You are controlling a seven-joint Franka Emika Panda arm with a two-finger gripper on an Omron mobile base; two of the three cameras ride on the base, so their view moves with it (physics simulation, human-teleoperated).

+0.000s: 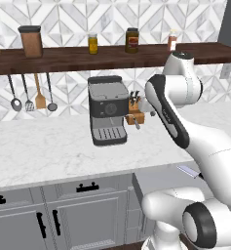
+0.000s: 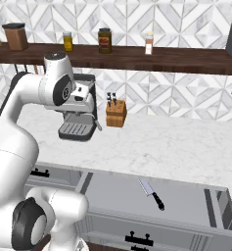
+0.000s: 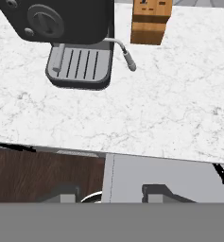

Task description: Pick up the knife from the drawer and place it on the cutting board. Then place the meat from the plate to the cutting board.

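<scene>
The drawer (image 2: 186, 198) stands pulled open under the marble counter, its grey front and black handle (image 2: 138, 239) toward me. The knife (image 2: 151, 193) lies flat inside it, silvery blade pointing toward the counter and black handle toward the drawer front. In the left base view its blade (image 1: 187, 170) shows past my arm, and in the hand view its handle tip (image 3: 222, 174) shows at the right edge. My gripper (image 3: 108, 195) hangs high over the counter edge, left of the knife, open with nothing between its fingers. The cutting board, plate and meat are out of view.
A black coffee machine (image 2: 78, 110) and a wooden knife block (image 2: 116, 113) stand at the back of the counter, close to my hand (image 1: 142, 106). Above them a dark shelf (image 2: 137, 56) carries jars. Utensils (image 1: 31, 95) hang on the wall at the left.
</scene>
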